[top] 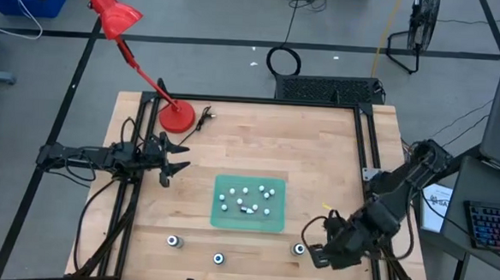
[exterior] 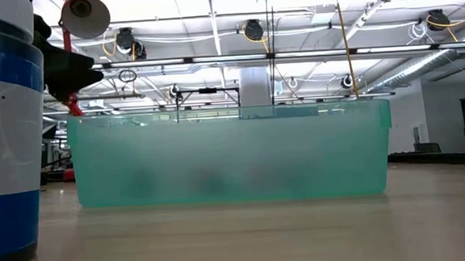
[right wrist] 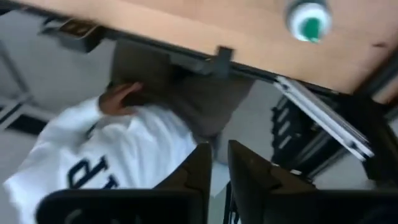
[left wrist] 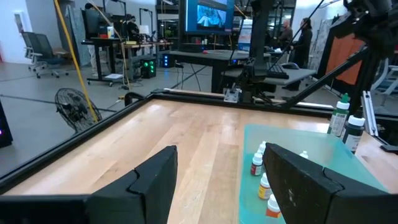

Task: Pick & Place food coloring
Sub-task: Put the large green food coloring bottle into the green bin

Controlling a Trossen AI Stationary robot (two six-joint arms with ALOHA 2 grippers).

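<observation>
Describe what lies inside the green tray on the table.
Inside the green tray lie about ten small whitish bottles, some red-labelled. In the low view its frosted wall hides them.

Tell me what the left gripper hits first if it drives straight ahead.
The left gripper, open, points across bare tabletop. Its path likely clears the green tray holding small dropper bottles; depth is unclear.

Near the table's (top: 318, 144) middle, toward the front edge: the tray (top: 229, 220), with the small bottles (top: 247, 197) scattered inside. Along the front edge, three round bottles apart from one another: one (top: 173, 241) before the tray's left corner, one (top: 218, 258) before its front wall, one (top: 299, 249) off its right corner. At the back left corner: the lamp base (top: 177, 116).
</observation>
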